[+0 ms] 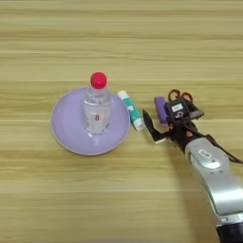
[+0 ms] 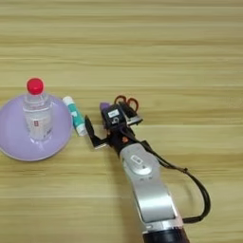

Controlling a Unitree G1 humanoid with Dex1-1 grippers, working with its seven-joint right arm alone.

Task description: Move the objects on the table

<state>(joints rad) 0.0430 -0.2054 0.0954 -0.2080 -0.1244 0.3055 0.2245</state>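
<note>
Showing one bottle, one glue stick, one purple block, one scissors; fingers spread wide.

A round lilac plate lies on the wooden desk, and a clear bottle with a red cap stands upright on it. Just right of the plate lies the glue stick, white with a green label. Further right of the plate, the claw hangs low over the desk on its silver forearm, one black finger near the glue stick. Behind the claw, the purple block and the scissors' red handles peek out.
</note>
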